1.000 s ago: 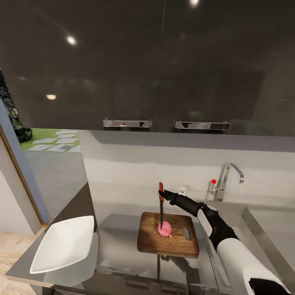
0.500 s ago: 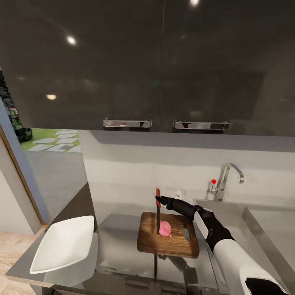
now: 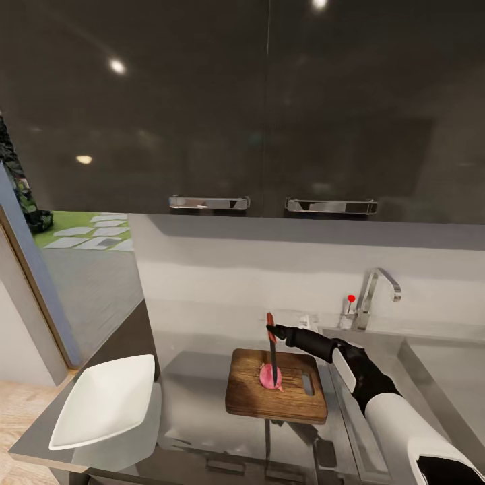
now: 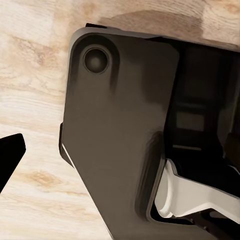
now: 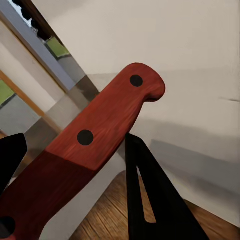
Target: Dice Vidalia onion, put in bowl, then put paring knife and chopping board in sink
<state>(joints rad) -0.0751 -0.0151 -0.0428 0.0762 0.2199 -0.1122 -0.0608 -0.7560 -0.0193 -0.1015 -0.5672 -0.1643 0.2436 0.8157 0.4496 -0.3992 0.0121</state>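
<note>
Right claw [image 3: 271,331] clamped on the paring knife [image 3: 272,350] — blade upright, tip down in the Vidalia onion [image 3: 271,377] on the chopping board [image 3: 276,394]; left claw's state — can't tell.

Right arm [image 3: 377,391] outstretched, fingers [image 5: 150,200] clamped

On the counter [image 3: 195,404] — bowl [image 3: 104,401] left, chopping board [image 3: 276,397] centre bearing the onion [image 3: 267,378], sink [image 3: 438,377] right.

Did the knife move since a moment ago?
Yes. The paring knife in the right gripper shifted right, toward the tap. Its blade stood left of the Vidalia onion on the chopping board; now it's over it.
</note>
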